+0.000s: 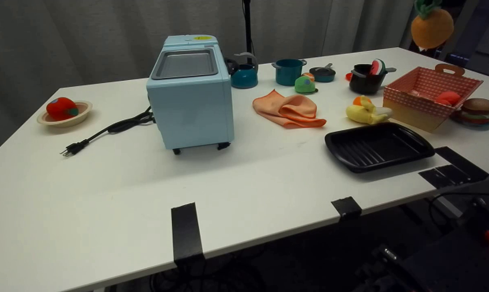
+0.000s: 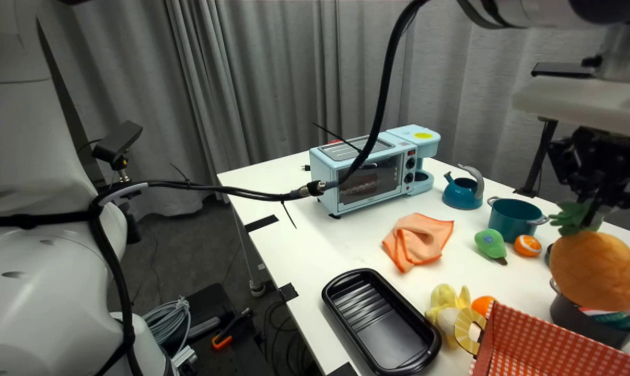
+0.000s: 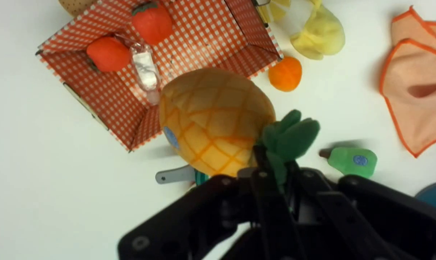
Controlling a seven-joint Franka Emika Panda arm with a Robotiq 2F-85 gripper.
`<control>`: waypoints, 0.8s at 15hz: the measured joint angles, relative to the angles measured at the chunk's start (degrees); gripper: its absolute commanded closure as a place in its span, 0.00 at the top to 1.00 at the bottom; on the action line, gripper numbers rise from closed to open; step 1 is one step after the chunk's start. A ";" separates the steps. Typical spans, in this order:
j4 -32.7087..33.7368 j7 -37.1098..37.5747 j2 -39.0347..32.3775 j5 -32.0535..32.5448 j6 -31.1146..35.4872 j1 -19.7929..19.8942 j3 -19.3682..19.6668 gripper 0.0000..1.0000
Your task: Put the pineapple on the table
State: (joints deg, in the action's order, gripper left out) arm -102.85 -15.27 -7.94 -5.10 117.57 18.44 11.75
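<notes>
We see the pineapple (image 2: 594, 274), round and orange-yellow, hanging in the air above the white table (image 1: 248, 182) with its green tuft (image 3: 294, 139) upward. The gripper (image 3: 276, 164) pinches the pineapple by that tuft. In the wrist view, the pineapple hides part of a red-checked basket (image 3: 210, 32), which holds two red fruits (image 3: 153, 23). In an exterior view, we find a black tray (image 1: 390, 142) near the basket, with a yellow toy (image 1: 360, 114) just beside both; farther along the table are an orange cloth (image 1: 297, 107) and a pale blue oven (image 1: 191, 111).

The arm (image 2: 33, 292) is white (cables (image 2: 386, 73) and tool (image 3: 276, 164) black).
</notes>
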 measured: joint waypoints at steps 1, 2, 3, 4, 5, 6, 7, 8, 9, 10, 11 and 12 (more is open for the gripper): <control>0.22 -0.02 1.34 0.00 0.34 -0.30 -0.10 0.03; 0.40 -0.04 2.64 0.00 0.67 -0.69 -0.22 0.03; 0.49 -0.05 3.81 0.00 0.94 -1.16 -0.36 0.03; 0.50 -0.07 4.89 0.00 1.26 -1.69 -0.57 0.03; 0.49 -0.07 5.86 0.00 1.66 -2.31 -0.82 0.03; 0.46 -0.08 6.63 0.00 2.07 -3.01 -1.05 0.03; 0.37 -0.08 7.33 0.00 2.52 -3.75 -1.39 0.03; 0.29 -0.08 7.88 0.00 2.91 -4.49 -1.73 0.03; 0.19 -0.09 8.36 0.00 3.10 -5.18 -2.15 0.03; 0.00 -0.10 8.78 0.00 3.27 -5.91 -2.55 0.03; -0.31 -0.10 9.11 0.00 3.50 -6.61 -2.97 0.03; -0.77 -0.10 9.41 0.00 3.80 -7.29 -3.41 0.03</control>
State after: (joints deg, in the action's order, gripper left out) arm -103.61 -15.37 1.47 -5.10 121.37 11.15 8.34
